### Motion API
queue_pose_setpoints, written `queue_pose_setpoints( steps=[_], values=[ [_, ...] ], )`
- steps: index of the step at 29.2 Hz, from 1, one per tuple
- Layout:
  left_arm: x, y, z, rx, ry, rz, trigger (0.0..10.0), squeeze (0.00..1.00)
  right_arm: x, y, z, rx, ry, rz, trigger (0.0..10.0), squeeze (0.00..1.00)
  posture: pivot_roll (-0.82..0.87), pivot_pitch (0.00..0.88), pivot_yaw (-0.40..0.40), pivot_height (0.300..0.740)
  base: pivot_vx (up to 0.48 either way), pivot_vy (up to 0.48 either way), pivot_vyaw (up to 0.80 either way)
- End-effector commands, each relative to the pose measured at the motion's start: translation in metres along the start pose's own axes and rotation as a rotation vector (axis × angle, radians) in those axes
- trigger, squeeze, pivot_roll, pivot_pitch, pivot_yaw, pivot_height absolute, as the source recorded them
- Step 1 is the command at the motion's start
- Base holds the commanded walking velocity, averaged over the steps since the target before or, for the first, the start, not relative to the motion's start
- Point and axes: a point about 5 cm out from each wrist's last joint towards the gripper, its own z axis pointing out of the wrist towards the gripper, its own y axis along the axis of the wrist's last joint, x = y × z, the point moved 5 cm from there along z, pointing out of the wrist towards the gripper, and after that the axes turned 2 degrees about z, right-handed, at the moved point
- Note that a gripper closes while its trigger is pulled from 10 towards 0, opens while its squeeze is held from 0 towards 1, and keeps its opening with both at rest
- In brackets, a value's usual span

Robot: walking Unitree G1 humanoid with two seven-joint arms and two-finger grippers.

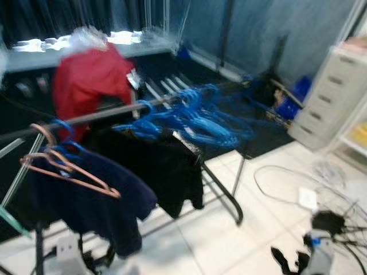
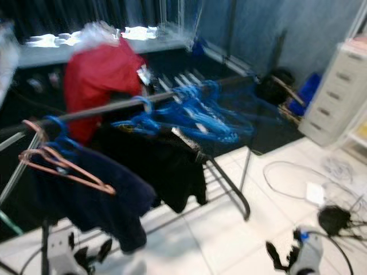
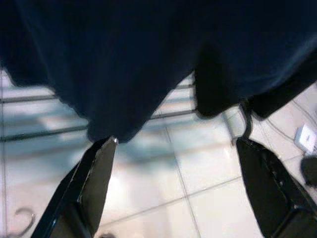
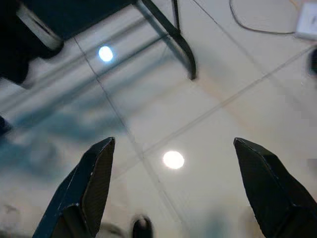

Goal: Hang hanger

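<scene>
A dark rail (image 1: 103, 114) of a clothes rack runs across the scene. A bunch of blue hangers (image 1: 195, 117) hangs at its middle. Near the left end, a pink hanger (image 1: 69, 169) hangs over a navy garment (image 1: 86, 200). A black garment (image 1: 166, 166) hangs beside it, and a red garment (image 1: 86, 80) hangs behind. My left gripper (image 2: 92, 255) is low under the navy garment; it (image 3: 176, 141) is open and holds nothing. My right gripper (image 1: 291, 259) is low at the right over the tiles, and it (image 4: 173, 141) is open and holds nothing.
The rack's black foot (image 4: 183, 49) rests on the white tile floor. Cables (image 1: 298, 183), a white adapter (image 1: 308, 197) and a black plug block (image 1: 327, 220) lie at the right. A pale drawer unit (image 1: 332, 91) stands at far right. A pale hook shape (image 3: 20, 220) lies on the floor.
</scene>
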Motion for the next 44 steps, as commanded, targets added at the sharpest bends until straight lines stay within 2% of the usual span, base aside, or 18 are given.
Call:
queue_pose_setpoints(
  steps=[1,2,3,5,9,10,11,12,13,14,15,16,18,24,27,36,40,44],
  values=[
    [-0.003,0.01,0.004,-0.027,0.001,-0.025,10.0,0.0,-0.001,0.001,0.0,0.007,-0.005,-0.057,10.0,0.0,-0.02,0.039,-0.012,0.74,0.0,-0.42,0.0],
    [-0.009,0.031,0.006,-0.076,0.003,-0.05,10.0,0.0,-0.003,0.002,0.0,0.029,-0.015,-0.152,10.0,0.0,-0.02,0.038,-0.01,0.74,0.0,-0.24,0.0],
    [-0.009,0.031,0.006,-0.076,0.003,-0.05,10.0,0.0,-0.003,0.002,0.0,0.029,-0.015,-0.152,10.0,0.0,-0.02,0.038,-0.01,0.74,0.0,-0.24,0.0],
    [-0.035,0.076,0.006,-0.173,-0.027,-0.07,10.0,0.0,-0.004,0.011,0.001,0.032,-0.009,-0.405,10.0,0.0,-0.03,0.038,-0.013,0.74,0.0,0.0,0.0],
    [-0.059,0.106,0.004,-0.236,-0.062,-0.063,10.0,0.0,0.0,0.018,0.001,-0.009,0.014,-0.441,10.0,0.0,-0.03,0.033,-0.018,0.74,0.0,0.0,0.0],
    [-0.087,0.129,0.007,-0.299,-0.106,-0.05,10.0,0.0,0.034,0.05,0.017,-0.131,0.117,-0.373,10.0,0.0,-0.03,0.022,-0.022,0.74,0.0,0.0,0.77],
    [-0.087,0.129,0.007,-0.299,-0.106,-0.05,10.0,0.0,0.034,0.05,0.017,-0.131,0.117,-0.373,10.0,0.0,-0.03,0.022,-0.022,0.74,0.0,0.0,0.77],
    [-0.112,0.15,0.008,-0.356,-0.145,-0.039,10.0,0.0,0.066,0.087,0.024,-0.241,0.21,-0.332,10.0,0.0,-0.03,0.021,-0.022,0.74,0.0,0.0,0.77],
    [-0.112,0.15,0.008,-0.356,-0.145,-0.039,10.0,0.0,0.066,0.087,0.024,-0.241,0.21,-0.332,10.0,0.0,-0.03,0.021,-0.022,0.74,0.0,0.0,0.77],
    [-0.134,0.166,0.008,-0.402,-0.179,-0.042,10.0,0.0,0.094,0.12,0.024,-0.335,0.291,-0.322,10.0,0.0,-0.03,0.012,-0.027,0.74,0.0,0.0,0.77],
    [-0.134,0.166,0.008,-0.402,-0.179,-0.042,10.0,0.0,0.094,0.12,0.024,-0.335,0.291,-0.322,10.0,0.0,-0.03,0.012,-0.027,0.74,0.0,0.0,0.77],
    [-0.154,0.18,0.01,-0.432,-0.209,-0.052,10.0,0.0,0.117,0.147,0.021,-0.407,0.352,-0.323,10.0,0.0,-0.03,0.01,-0.031,0.74,0.0,0.0,0.77],
    [-0.168,0.186,0.011,-0.431,-0.234,-0.062,10.0,0.0,0.129,0.162,0.019,-0.446,0.375,-0.339,10.0,0.0,-0.03,0.005,-0.033,0.74,0.0,0.0,0.77],
    [-0.184,0.194,0.01,-0.416,-0.226,-0.065,10.0,0.0,0.143,0.19,0.012,-0.514,0.393,-0.425,10.0,0.0,-0.03,0.001,-0.033,0.74,0.0,0.0,0.77],
    [-0.182,0.197,0.01,-0.411,-0.168,0.015,10.0,0.0,0.142,0.195,0.011,-0.525,0.381,-0.46,10.0,0.0,-0.03,0.001,-0.033,0.74,0.0,0.0,0.77],
    [-0.187,0.197,0.012,-0.395,-0.163,0.071,10.0,0.0,0.138,0.2,0.007,-0.527,0.366,-0.441,10.0,0.0,-0.04,0.0,-0.032,0.74,0.0,0.0,0.77],
    [-0.183,0.183,0.025,-0.308,-0.117,0.216,10.0,0.0,0.151,0.224,-0.019,-0.56,0.389,-0.342,10.0,0.0,-0.06,0.0,-0.032,0.74,0.0,0.0,0.4],
    [-0.18,0.179,0.029,-0.28,-0.098,0.231,10.0,0.0,0.159,0.227,-0.027,-0.568,0.41,-0.344,10.0,0.0,-0.07,0.0,-0.032,0.74,0.0,0.0,0.21]
  ],
)
